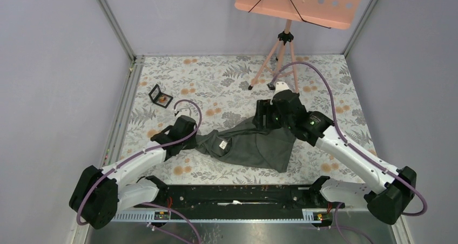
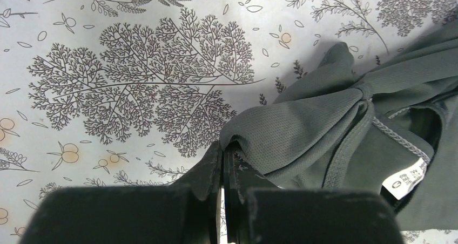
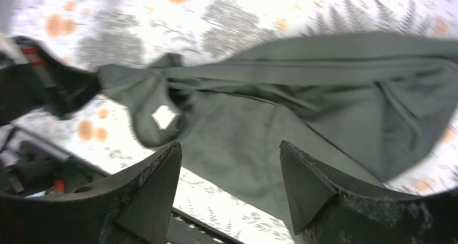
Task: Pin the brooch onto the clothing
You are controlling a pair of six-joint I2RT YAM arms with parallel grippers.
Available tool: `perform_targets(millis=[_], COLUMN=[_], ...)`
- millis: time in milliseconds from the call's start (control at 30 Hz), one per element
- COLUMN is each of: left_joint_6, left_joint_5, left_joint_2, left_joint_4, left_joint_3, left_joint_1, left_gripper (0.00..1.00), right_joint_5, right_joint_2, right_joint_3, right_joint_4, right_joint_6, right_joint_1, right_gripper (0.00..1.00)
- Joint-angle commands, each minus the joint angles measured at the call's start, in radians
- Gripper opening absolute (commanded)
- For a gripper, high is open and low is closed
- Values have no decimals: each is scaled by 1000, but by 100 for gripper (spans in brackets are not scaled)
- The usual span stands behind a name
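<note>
The clothing (image 1: 254, 144) is a dark grey-green T-shirt, bunched up on the floral tabletop between the arms. Its white neck label (image 2: 408, 182) shows inside the collar. My left gripper (image 2: 224, 147) is shut on a fold at the shirt's left end (image 2: 302, 130). Over the shirt's far edge hovers my right gripper (image 3: 229, 147), open, with nothing between its fingers and the cloth (image 3: 302, 109) spread below it. The brooch (image 1: 162, 99) shows as a tiny orange-brown spot in a small black square case (image 1: 156, 94) at the back left, far from both grippers.
A pink tripod (image 1: 283, 44) carrying a pink perforated board (image 1: 300, 1) stands at the back, just behind the right arm. Grey walls close in the table on the left, right and far sides. A black rail (image 1: 232, 195) runs along the near edge.
</note>
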Motion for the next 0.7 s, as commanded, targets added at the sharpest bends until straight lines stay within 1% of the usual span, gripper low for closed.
perform_targets(millis=[0, 67, 133, 200, 300, 367, 433, 533, 667], left_joint_6=[-6, -9, -9, -4, 2, 6, 9, 17, 21], left_joint_5=[-46, -41, -37, -31, -27, -18, -12, -7, -7], left_joint_2=[13, 10, 7, 2, -15, -31, -46, -56, -59], left_joint_4=[22, 35, 38, 37, 35, 37, 41, 41, 42], left_joint_3=[52, 51, 52, 54, 48, 43, 40, 40, 41], left_joint_1=[7, 7, 7, 7, 7, 7, 7, 7, 9], left_gripper=[0, 0, 0, 0, 0, 0, 0, 0, 0], right_joint_5=[58, 71, 74, 112, 234, 265, 247, 184, 97], right_joint_2=[22, 68, 108, 161, 204, 216, 222, 229, 216], right_joint_3=[-93, -122, -136, -138, -139, -152, -179, -218, -279], right_joint_4=[-66, -65, -66, -80, -124, -141, -141, -139, -120], right_joint_6=[-67, -62, -55, -51, -41, -41, -38, -35, -8], right_joint_1=[-72, -98, -120, -125, -128, -152, -203, -293, -371], right_gripper=[75, 74, 70, 67, 69, 71, 71, 69, 69])
